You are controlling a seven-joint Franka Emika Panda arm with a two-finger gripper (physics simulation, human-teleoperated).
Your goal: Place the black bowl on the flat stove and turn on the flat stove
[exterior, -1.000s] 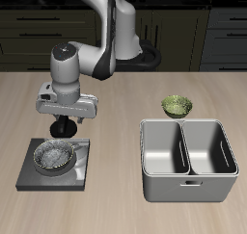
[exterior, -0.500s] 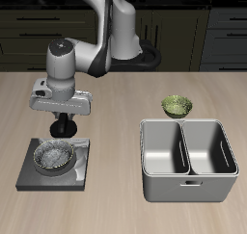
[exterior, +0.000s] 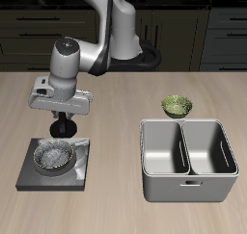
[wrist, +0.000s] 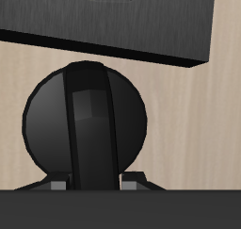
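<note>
The black bowl (exterior: pixel 52 157), with its shiny speckled inside, sits on the burner of the flat stove (exterior: pixel 79 176). My gripper (exterior: pixel 65 125) hangs just behind the stove's back edge, low over the table, apart from the bowl. In the wrist view, the stove's round black knob (wrist: pixel 87 129) with a raised bar across it lies right below me, beside the stove's dark body (wrist: pixel 113 25). My fingertips show in the wrist view, parted, one on each side of the knob's raised bar.
A grey two-compartment caddy (exterior: pixel 189 176) stands nearer the table's front edge, beside the stove. A small green patterned bowl (exterior: pixel 177 106) sits behind the caddy. Dark cabinets run along the back.
My hand has shifted slightly back and sideways, away from the caddy, above the stove's back edge. The black bowl has stayed on the burner.
</note>
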